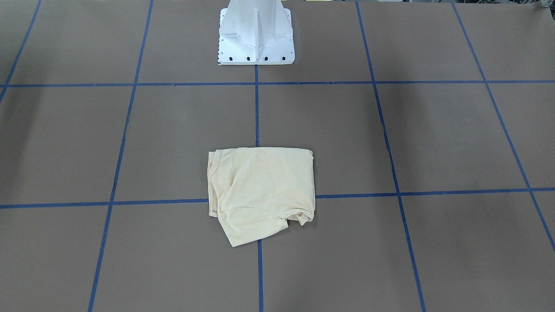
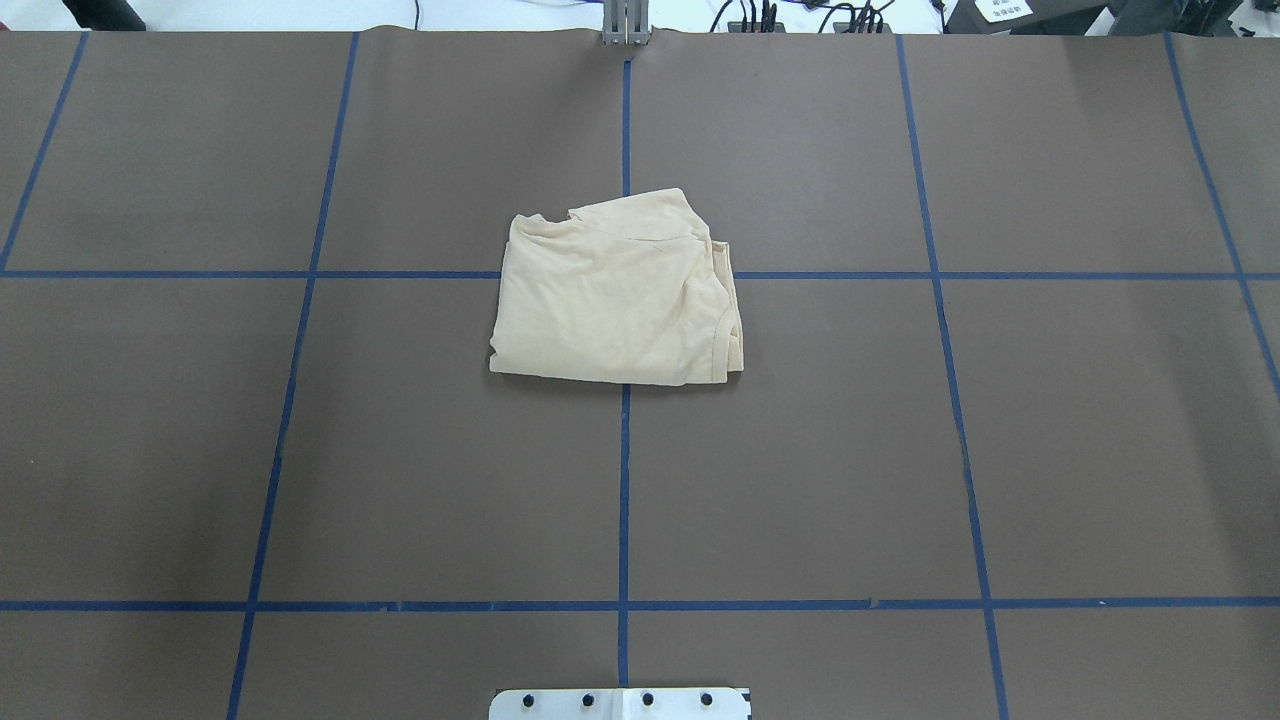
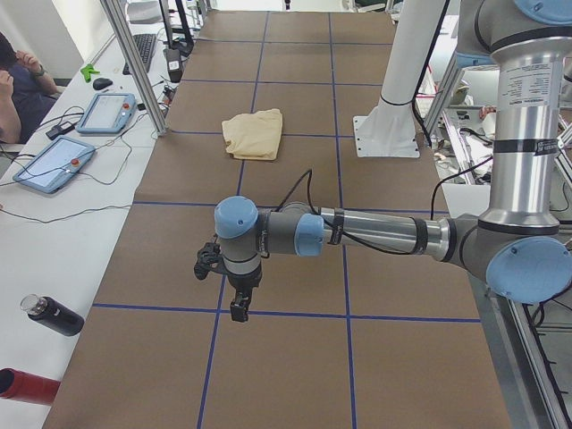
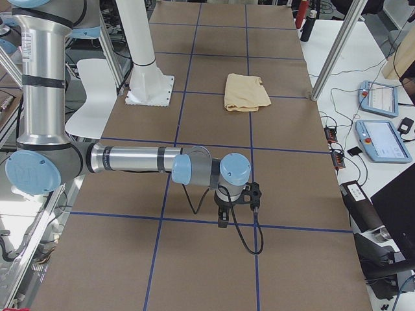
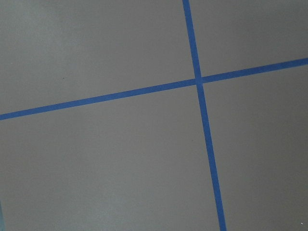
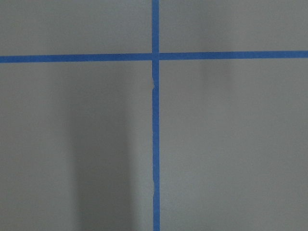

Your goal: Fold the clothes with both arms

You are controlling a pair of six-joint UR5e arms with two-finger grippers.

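Left arm (image 3: 375,234): stretched low over the counter (image 2: 400,450), well apart from the shirt. The left gripper (image 3: 238,313) hangs fingers-down above bare surface. It shows only in the side view, so cannot tell whether it is open or closed. Its wrist camera sees just brown counter and a crossing of blue tape (image 5: 198,79).

Centre: the shirt (image 2: 615,295) lies in a compact, roughly square bundle over the crossing of the centre tape line and a cross line, out in front of the robot. No print or label is showing.
- Left edge looks like a clean fold.
- Right edge shows stacked loose layers and a curved ribbed hem.
- One corner flap pokes out on the far side, with a small bunched lump beside it.

Handling, as judged: thin knit, very light, limp, no stiffness. Layers will slide over each other and sag if lifted from one point. A shallow pinch would likely take only the top layer. Best hold: two corners of one edge, one gripper each, pinched through the whole stack and lifted level.

Right arm (image 4: 130,159): mirrors the left, low and well apart from the shirt. The right gripper (image 4: 222,223) points down at bare counter; cannot tell its state either.
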